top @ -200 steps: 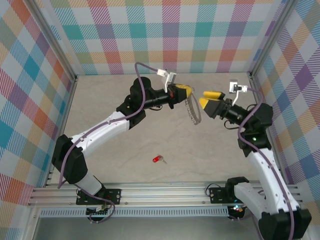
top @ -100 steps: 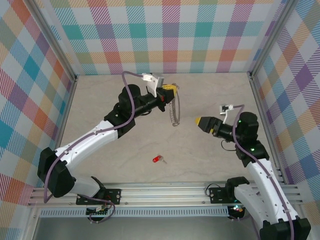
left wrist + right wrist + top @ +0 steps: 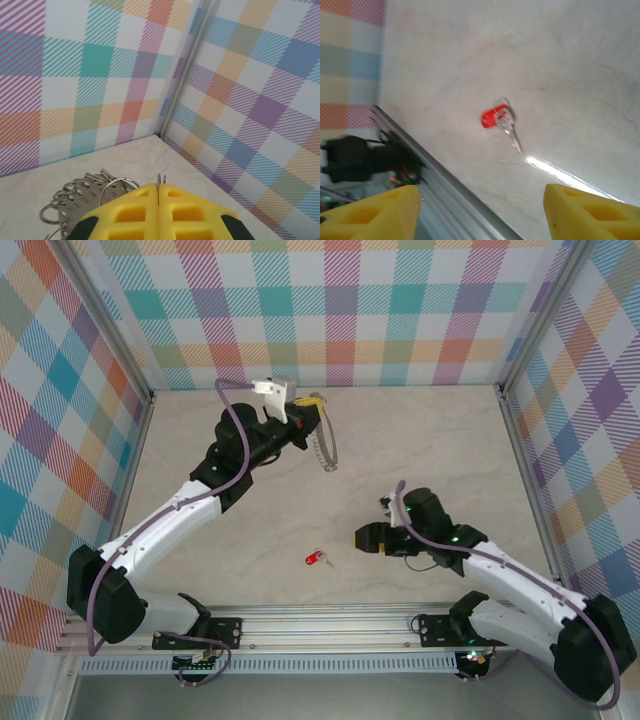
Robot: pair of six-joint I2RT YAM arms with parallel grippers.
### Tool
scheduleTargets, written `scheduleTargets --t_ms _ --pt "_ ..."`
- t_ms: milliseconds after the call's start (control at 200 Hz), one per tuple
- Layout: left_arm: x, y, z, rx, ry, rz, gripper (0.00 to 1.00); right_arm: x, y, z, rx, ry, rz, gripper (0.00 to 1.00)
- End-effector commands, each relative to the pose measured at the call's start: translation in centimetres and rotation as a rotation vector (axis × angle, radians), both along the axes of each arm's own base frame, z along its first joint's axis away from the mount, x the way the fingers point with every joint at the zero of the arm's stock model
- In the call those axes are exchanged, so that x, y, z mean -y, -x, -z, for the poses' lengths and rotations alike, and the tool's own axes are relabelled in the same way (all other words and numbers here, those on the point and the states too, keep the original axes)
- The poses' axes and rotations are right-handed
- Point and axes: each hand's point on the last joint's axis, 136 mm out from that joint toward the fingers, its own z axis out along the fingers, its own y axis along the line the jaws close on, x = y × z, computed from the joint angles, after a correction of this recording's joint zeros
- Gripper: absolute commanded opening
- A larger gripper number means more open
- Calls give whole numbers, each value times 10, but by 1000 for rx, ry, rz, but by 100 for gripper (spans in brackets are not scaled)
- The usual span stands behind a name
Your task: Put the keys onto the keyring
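Observation:
The keys are one small red-headed key (image 3: 317, 559) lying flat on the table near the front edge; in the right wrist view this key (image 3: 496, 119) has its silver blade pointing down-right. My right gripper (image 3: 366, 538) hovers low just right of it, open (image 3: 480, 215), the key ahead of its yellow fingertips (image 3: 375, 212) and nothing between them. My left gripper (image 3: 312, 403) is raised at the back and shut (image 3: 159, 200) on the keyring (image 3: 325, 448), which hangs below it. A thin wire of the keyring (image 3: 159, 180) sticks out between the shut pads, with small rings bunched to the left.
An aluminium rail (image 3: 330, 625) runs along the table's near edge, close to the key, and the rail (image 3: 445, 200) lies a little nearer the front than the right gripper. Plaid walls enclose the table on three sides, with a corner post (image 3: 187, 75) ahead of the left gripper.
The right arm has swung down and left from mid-air to just above the table beside the key, its jaws narrowing somewhat. The left gripper has carried the keyring back and left.

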Motion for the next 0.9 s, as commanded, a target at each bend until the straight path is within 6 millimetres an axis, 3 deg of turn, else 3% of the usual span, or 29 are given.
scheduleTargets --t_ms 0,145,430,895 --pt "-22 5 -26 39 82 -20 0 -3 -8 16 55 146 -17 62" --pt "-43 -1 -27 24 112 -55 0 -21 -9 35 82 281 -104 57" --pt "-69 -5 -30 30 126 -103 0 -63 -14 51 151 437 -269 51" --pt "-107 -10 -34 32 144 -180 0 -98 -12 76 163 524 -390 41"
